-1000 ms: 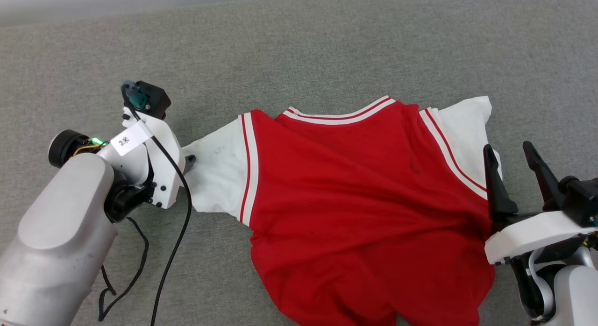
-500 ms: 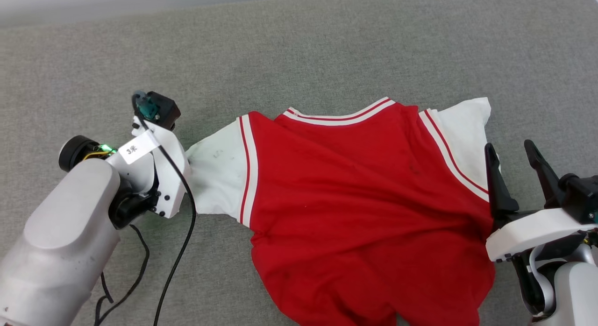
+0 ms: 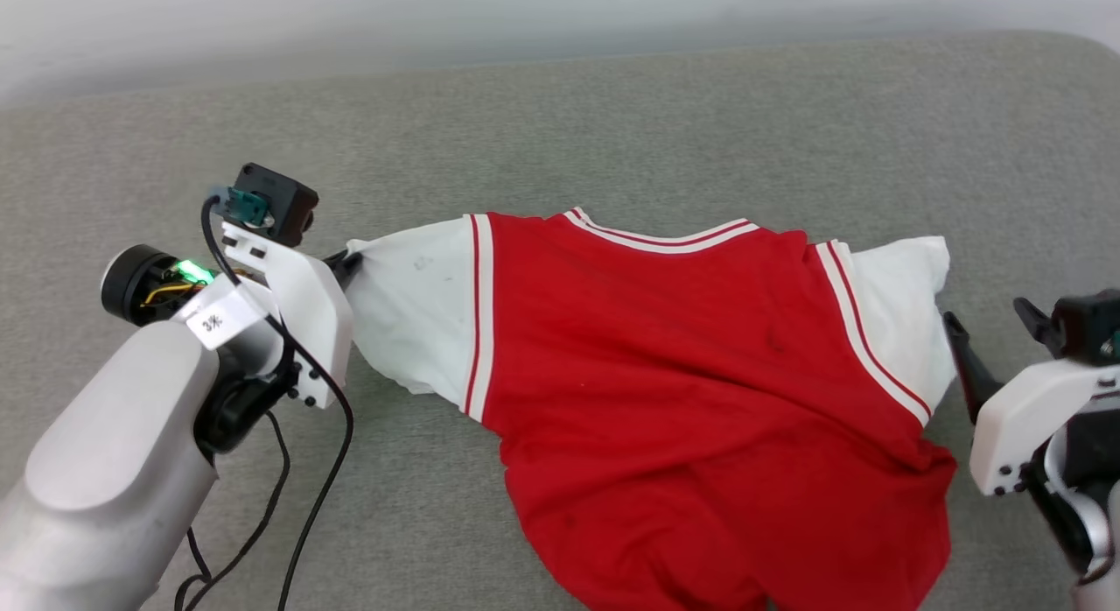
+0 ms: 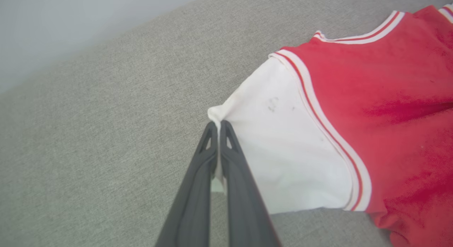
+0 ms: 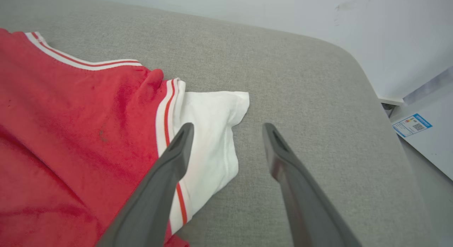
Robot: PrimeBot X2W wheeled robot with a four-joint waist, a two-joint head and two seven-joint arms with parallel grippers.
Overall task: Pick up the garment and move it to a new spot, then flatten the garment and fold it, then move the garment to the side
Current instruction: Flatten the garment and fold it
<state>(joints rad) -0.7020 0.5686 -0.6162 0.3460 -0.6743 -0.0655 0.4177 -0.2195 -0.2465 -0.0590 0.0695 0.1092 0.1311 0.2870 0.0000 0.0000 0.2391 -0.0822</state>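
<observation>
Garment sleeve pinched by left gripper, right gripper wide open

The head camera looks steeply down on the red jersey from its hem side, far enough back to take in both sleeves and the grey padded surface beyond its collar. The left wrist camera sits low and close at the sleeve on the robot's left, looking over it. The right wrist camera sits close at the opposite sleeve, facing a pale wall. All three share the collar.
</observation>
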